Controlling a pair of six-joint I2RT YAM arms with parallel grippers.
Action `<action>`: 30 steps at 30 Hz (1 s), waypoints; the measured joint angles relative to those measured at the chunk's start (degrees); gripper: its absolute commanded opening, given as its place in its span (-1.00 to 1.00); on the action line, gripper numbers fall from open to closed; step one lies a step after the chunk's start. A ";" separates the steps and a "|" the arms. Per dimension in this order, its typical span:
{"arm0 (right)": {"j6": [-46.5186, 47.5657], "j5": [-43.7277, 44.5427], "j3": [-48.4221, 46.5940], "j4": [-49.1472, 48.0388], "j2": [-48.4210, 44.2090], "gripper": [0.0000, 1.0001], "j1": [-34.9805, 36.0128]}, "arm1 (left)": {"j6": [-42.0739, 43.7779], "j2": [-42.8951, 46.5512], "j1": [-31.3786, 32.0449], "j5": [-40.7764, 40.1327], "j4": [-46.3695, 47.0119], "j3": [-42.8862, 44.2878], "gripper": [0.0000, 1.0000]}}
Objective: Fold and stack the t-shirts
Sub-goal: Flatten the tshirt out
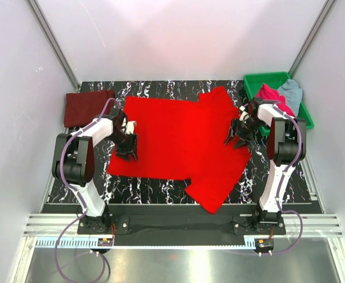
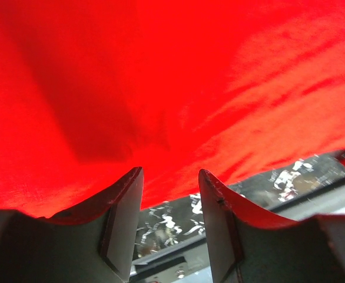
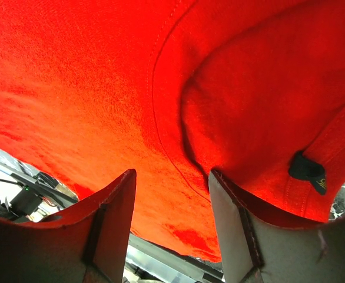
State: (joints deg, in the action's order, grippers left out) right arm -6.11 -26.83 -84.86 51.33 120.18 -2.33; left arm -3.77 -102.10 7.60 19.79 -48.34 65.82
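- Four t-shirts in view; I place everything against the bright red shirt [image 1: 178, 141], which lies spread open on the middle of the surface [image 1: 137, 187].
- Left of it and close beside it, the dark maroon shirt [image 1: 89, 107] sits as a folded block at the far-left corner.
- My left gripper [image 1: 127, 154] is at the red shirt's left edge, jaws partly apart and nothing pinched between them.
- The red shirt looks light, limp and unstiffened. It should sag and drag if lifted by one point, so I judge a hem or sleeve edge, taken at both sides together, to be the place to hold.
- My right gripper [image 1: 236, 140] is at its right edge, beside a curved stitched seam [image 3: 161, 106], jaws wide and empty.
- Right of the red shirt, the green tray [image 1: 266, 77] holds the magenta shirt [image 1: 271, 94] and the pale grey-blue shirt [image 1: 291, 91], both crumpled.
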 measured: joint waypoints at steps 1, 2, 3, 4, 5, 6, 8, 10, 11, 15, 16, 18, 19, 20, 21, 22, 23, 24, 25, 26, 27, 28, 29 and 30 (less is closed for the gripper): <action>0.02 0.09 -0.02 0.02 0.00 0.22 -0.02 | 0.22 0.00 -0.17 -0.68 0.11 0.00 -0.02; 0.02 0.24 -0.11 0.07 0.00 0.22 -0.02 | 0.39 -0.04 -0.48 -1.51 0.17 0.00 -0.02; 0.02 0.39 -0.22 0.07 0.00 0.22 -0.02 | 0.55 -0.11 -0.76 -2.10 0.20 0.02 -0.02; 0.07 0.52 -0.31 0.09 0.04 0.22 -0.02 | 0.74 -0.35 -1.09 -2.56 0.17 0.09 -0.02; 0.11 0.72 -0.50 0.20 0.13 0.23 -0.02 | 0.92 -0.81 -1.36 -3.08 0.15 0.17 -0.02; 0.13 0.85 -0.79 0.42 0.28 0.23 -0.02 | 1.14 -1.38 -1.51 -3.69 0.09 0.26 -0.02; 0.28 0.90 -1.25 0.81 0.59 0.24 -0.04 | 1.31 -2.47 -1.86 -4.42 -0.13 0.37 -0.01; 0.33 0.96 -1.38 0.92 0.68 0.23 -0.11 | 1.40 -2.64 -1.92 -4.76 -0.55 0.59 -0.01; 0.33 0.94 -1.38 0.92 0.68 0.24 -0.17 | 1.49 -2.64 -1.92 -5.05 -0.57 0.59 -0.01; 0.33 0.94 -1.40 0.90 0.70 0.24 -0.72 | 1.60 -2.58 -1.86 -5.46 -0.57 0.46 -0.01; 0.33 0.92 -1.40 0.92 0.70 0.24 -0.85 | 1.60 -2.40 -1.86 -5.51 -0.48 0.28 -0.01; 0.33 0.94 -1.49 1.01 0.76 0.24 -1.05 | 1.60 -1.53 -1.86 -5.66 0.17 -0.79 0.00; 0.35 0.94 -1.55 1.05 0.76 0.24 -1.09 | 1.60 -0.79 -1.86 -5.86 0.37 -1.64 0.01; 0.35 1.05 -1.62 1.09 0.81 0.24 -1.11 | 1.60 -0.04 -1.86 -6.05 0.50 -2.67 0.02; 0.35 1.16 -1.68 1.14 0.83 0.24 -1.14 | 1.55 0.72 -1.86 -6.16 0.61 -3.61 0.02; 0.35 1.27 -1.70 1.16 0.85 0.25 -1.14 | 1.53 1.40 -1.86 -6.21 0.57 -4.44 0.03; 0.35 1.29 -1.73 1.18 0.85 0.25 -1.16 | 1.51 1.75 -1.84 -6.21 0.46 -4.92 0.04; 0.37 1.31 -1.77 1.25 0.85 0.25 -1.16 | 1.46 1.92 -1.81 -6.21 0.46 -5.20 0.04; 0.42 1.33 -1.79 1.29 0.85 0.25 -1.16 | 1.31 2.03 -1.79 -6.19 0.44 -5.25 0.04; 0.48 1.33 -1.81 1.31 0.85 0.25 -1.16 | 1.27 2.14 -1.68 -6.25 0.52 -5.35 0.04; 0.52 1.33 -1.81 1.33 0.85 0.25 -1.16 | 1.27 2.27 -1.64 -6.32 0.61 -5.51 0.04; 0.55 1.36 -1.81 1.33 0.85 0.25 -1.16 | 1.25 2.51 -1.51 -6.36 0.63 -5.75 0.04; 0.57 1.36 -1.81 1.33 0.85 0.25 -1.16 | 1.20 2.73 -1.40 -6.38 0.76 -6.03 0.04; 0.59 1.36 -1.81 1.36 0.85 0.25 -1.16 | 1.20 3.15 -1.27 -6.40 0.85 -6.47 0.04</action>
State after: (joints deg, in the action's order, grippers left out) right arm -5.52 -25.47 -86.67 52.69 121.03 -3.49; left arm -2.57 -98.96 6.33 13.39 -47.48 59.35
